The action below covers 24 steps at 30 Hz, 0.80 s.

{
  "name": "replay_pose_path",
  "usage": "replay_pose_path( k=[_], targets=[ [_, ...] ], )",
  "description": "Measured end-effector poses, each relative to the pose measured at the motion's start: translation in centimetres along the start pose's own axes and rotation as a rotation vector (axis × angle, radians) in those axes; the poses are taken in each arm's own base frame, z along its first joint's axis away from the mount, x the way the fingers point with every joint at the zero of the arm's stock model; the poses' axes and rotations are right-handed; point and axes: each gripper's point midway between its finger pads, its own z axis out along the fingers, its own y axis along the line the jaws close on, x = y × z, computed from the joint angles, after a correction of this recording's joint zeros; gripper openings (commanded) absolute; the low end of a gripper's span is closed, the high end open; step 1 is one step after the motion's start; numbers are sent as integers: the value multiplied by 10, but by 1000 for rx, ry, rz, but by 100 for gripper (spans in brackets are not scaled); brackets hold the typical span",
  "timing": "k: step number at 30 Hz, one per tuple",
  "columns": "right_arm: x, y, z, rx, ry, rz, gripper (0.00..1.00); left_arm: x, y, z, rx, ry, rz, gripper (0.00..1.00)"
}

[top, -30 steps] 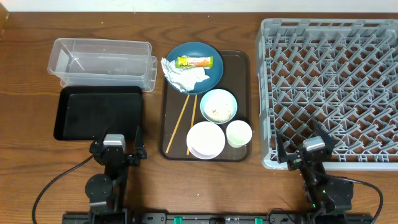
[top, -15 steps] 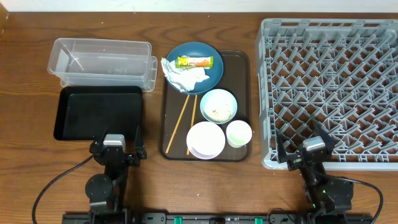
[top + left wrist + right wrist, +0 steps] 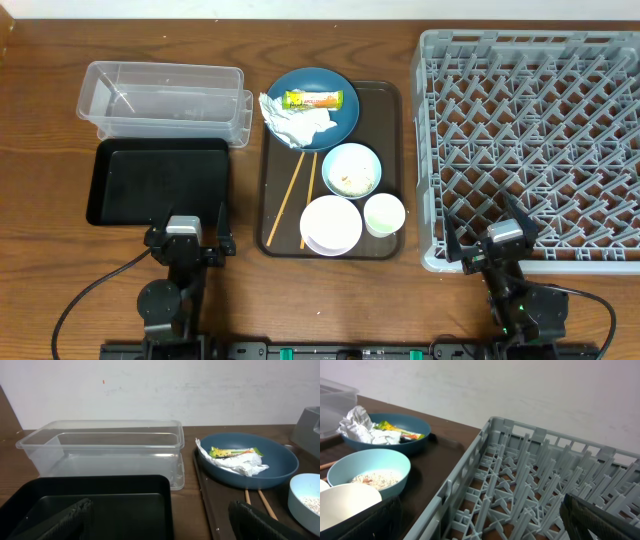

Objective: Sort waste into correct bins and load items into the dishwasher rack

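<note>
Counts: one clear tub (image 3: 165,72), one black tray (image 3: 160,182), one brown serving tray (image 3: 386,125), one dishwasher rack (image 3: 530,140), all on the bench (image 3: 40,250).

On the serving tray:
- one dark blue plate (image 3: 343,122) at the far end
- one light blue bowl (image 3: 352,149)
- one white bowl (image 3: 331,224)
- one pale green cup (image 3: 384,214)
- two chopsticks (image 3: 292,197) lying along the tray's left side

On the plate sit one crumpled napkin (image 3: 294,122) and one yellow-green wrapper (image 3: 313,99). The wrapper has print, but it is too small to read. Rice scraps (image 3: 352,181) lie inside the light blue bowl.

The tub is far left, with the black tray just beside it on the near side. The rack fills the right side of the bench.

The left gripper (image 3: 187,232) is at the black tray's near edge, jaws spread wide and holding nothing. The right gripper (image 3: 487,235) is at the rack's near-left corner — also spread, also empty.

Views:
- Only the overhead shows the full rack.
- The left wrist view shows the tub's see-through walls from the side, the plate, the napkin and the chopstick ends.
- The right wrist view shows the rice scraps from low down and the rack's upright pegs — plus the white bowl's rim.
</note>
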Motion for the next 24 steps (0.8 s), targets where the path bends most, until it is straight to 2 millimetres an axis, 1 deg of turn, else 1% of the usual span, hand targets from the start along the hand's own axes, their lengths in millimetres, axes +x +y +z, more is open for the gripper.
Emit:
replay_pose_path(
  k=[9, 15, 21, 24],
  targets=[
    [-1, 0, 0, 1, -5, -1, 99, 0, 0, 0, 0, 0, 0, 88],
    [-18, -3, -1, 11, -71, -12, 99, -1, 0, 0, 0, -3, -4, 88],
    [-19, 0, -1, -9, -75, 43, 99, -3, -2, -1, 13, -8, -44, 88],
    [-27, 1, -2, -22, -73, 59, 99, -13, -8, -3, 44, -18, -55, 89]
  ],
)
